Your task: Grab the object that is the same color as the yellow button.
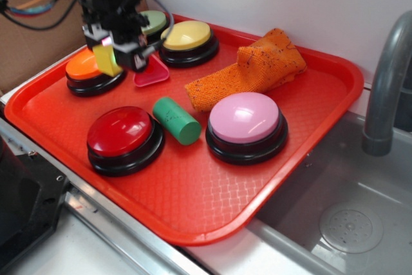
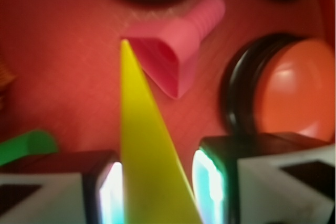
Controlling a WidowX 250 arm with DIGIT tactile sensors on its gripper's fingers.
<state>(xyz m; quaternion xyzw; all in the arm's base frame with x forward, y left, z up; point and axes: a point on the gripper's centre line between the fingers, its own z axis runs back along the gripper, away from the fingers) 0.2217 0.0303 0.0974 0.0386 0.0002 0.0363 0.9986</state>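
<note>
The object, a small yellow wedge [image 1: 106, 60] [image 2: 149, 171], sits between the fingers of my gripper [image 1: 116, 55] [image 2: 156, 184], which is shut on it. It hangs a little above the red tray [image 1: 193, 204], in front of the orange button [image 1: 90, 69] [image 2: 296, 90]. In the wrist view the wedge's thin tip points at the pink triangular piece [image 2: 168, 56] [image 1: 151, 73] lying below. The yellow button [image 1: 187, 35] stands at the back of the tray, just right of the gripper.
A green cylinder [image 1: 176, 120] [image 2: 26, 148] lies between the red button [image 1: 122, 132] and the pink button [image 1: 246, 119]. An orange cloth [image 1: 257, 69] lies at the back right. A pale green button [image 1: 154, 22] is behind the gripper. A sink with a grey tap [image 1: 386, 82] is on the right.
</note>
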